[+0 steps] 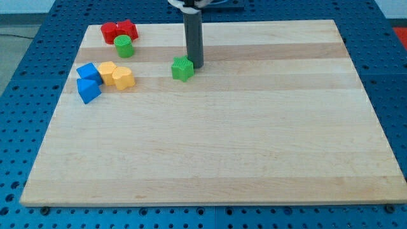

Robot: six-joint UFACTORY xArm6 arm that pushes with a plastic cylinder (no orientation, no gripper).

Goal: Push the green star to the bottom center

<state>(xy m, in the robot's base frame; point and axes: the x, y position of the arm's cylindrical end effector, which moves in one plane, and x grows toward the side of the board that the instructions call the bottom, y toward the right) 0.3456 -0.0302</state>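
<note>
The green star (182,68) lies on the wooden board (254,146), in its upper part, a little left of centre. My tip (194,66) stands just to the star's right and slightly above it in the view, touching or nearly touching its upper right edge. The dark rod rises from there to the view's top.
At the upper left lie two red blocks (119,30) side by side, with a green cylinder (123,46) just below them. Further down left are two blue blocks (88,81) and two yellow blocks (116,74) in a cluster. Blue perforated table surrounds the board.
</note>
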